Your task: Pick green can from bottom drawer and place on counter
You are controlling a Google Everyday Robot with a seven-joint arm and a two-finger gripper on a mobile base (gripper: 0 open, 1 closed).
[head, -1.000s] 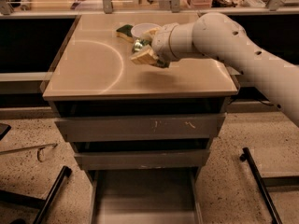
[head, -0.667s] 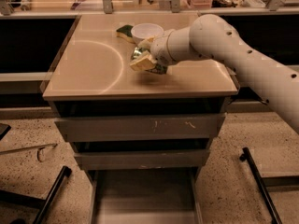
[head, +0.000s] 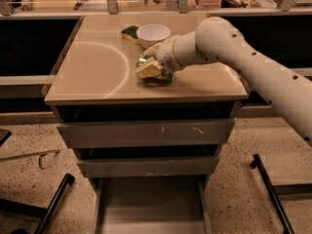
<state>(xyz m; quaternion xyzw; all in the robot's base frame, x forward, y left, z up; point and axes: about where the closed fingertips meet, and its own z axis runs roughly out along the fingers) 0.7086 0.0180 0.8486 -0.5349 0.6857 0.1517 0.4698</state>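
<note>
Beige fingers [head: 147, 70] of your claw [head: 146, 62] are clamped around the green can [head: 142, 59], one finger lying across the can's front and the other behind it. The can shows as a shiny green and silver patch between them, tilted rather than upright. Claw and can sit right down at the counter [head: 92, 72], close to its centre and a little toward the front edge. A dark shadow lies under them, and you cannot tell whether the can actually touches the surface.

Your white arm [head: 234, 45] reaches in from the right, crossing above the counter's right edge.

Just behind the claw, toward the back edge, stands a white bowl [head: 153, 34]. It is near the claw but not touching it. A green-yellow sponge [head: 129, 32] lies against the bowl's left side. On the left half of the counter, a pale curved reflection mark [head: 124, 65] arcs from the back toward the front edge.

Below the front edge you see two grey drawers [head: 146, 133], one above the other and pushed in, the upper one scuffed. Under them the bottom drawer [head: 151, 201] is pulled out toward you, with its flat grey floor and low side walls in view. The can is not in it.
</note>
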